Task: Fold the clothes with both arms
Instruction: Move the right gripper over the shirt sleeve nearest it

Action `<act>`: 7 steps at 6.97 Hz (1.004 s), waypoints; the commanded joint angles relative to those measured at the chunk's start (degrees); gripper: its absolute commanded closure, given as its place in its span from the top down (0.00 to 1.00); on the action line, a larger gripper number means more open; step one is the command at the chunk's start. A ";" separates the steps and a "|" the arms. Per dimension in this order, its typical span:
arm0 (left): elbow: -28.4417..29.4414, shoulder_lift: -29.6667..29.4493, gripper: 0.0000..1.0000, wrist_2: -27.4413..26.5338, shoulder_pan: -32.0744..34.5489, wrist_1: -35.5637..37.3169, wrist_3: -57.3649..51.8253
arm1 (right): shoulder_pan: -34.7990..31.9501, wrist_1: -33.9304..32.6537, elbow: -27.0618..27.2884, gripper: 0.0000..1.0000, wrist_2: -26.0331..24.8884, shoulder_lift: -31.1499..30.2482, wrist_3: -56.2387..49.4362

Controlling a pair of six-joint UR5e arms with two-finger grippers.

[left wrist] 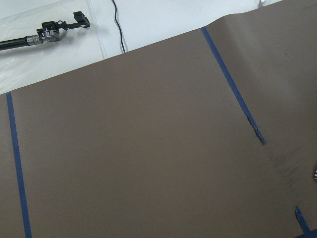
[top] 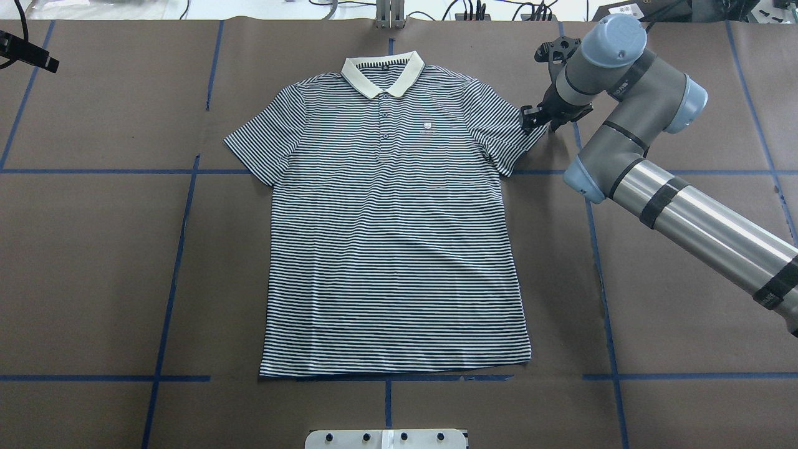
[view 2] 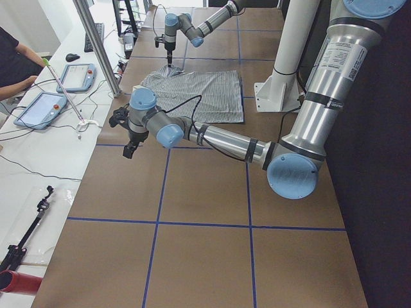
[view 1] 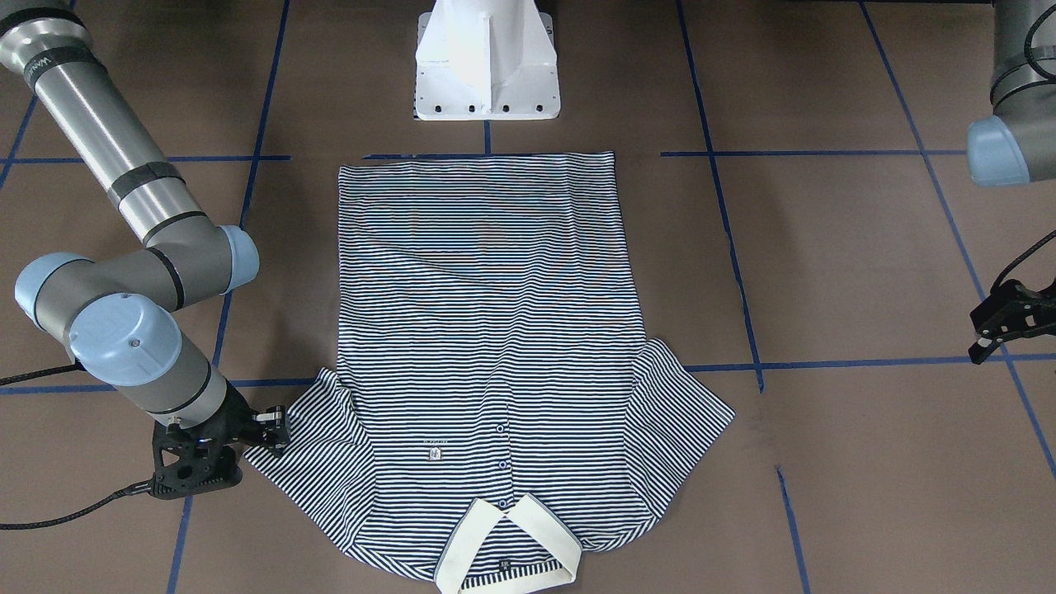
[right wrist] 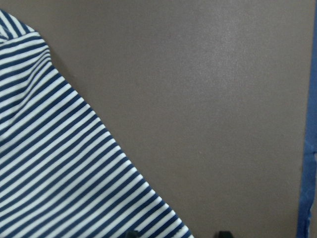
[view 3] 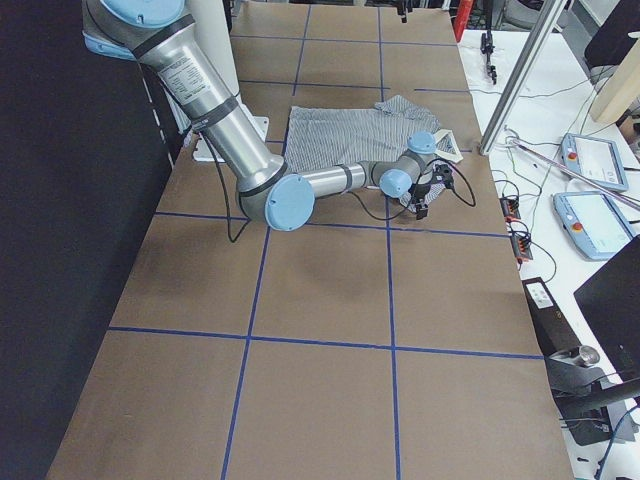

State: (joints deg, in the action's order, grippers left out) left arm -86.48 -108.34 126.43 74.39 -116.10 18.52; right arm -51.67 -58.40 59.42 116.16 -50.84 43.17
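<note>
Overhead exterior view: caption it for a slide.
Striped polo shirt lies flat, right gripper at its sleeve edge.

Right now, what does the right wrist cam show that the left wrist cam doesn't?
Right wrist only: a sleeve of the navy-and-white striped polo shirt, its corner between the tips of the open right gripper at the bottom edge. Left wrist only: a white bench beyond the brown paper-covered table, with a black-and-metal rod tool and a black cable; of the shirt, at most a speck at its right edge. Both: that table and blue tape lines.
</note>
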 commanded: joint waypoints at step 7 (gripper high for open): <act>0.17 0.06 1.00 2.33 0.58 0.09 0.73 | 0.07 0.04 5.25 0.00 1.78 0.74 -0.54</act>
State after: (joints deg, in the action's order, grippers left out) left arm -86.38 -108.29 128.72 74.97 -116.07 19.24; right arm -51.65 -58.29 62.37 117.05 -50.15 42.71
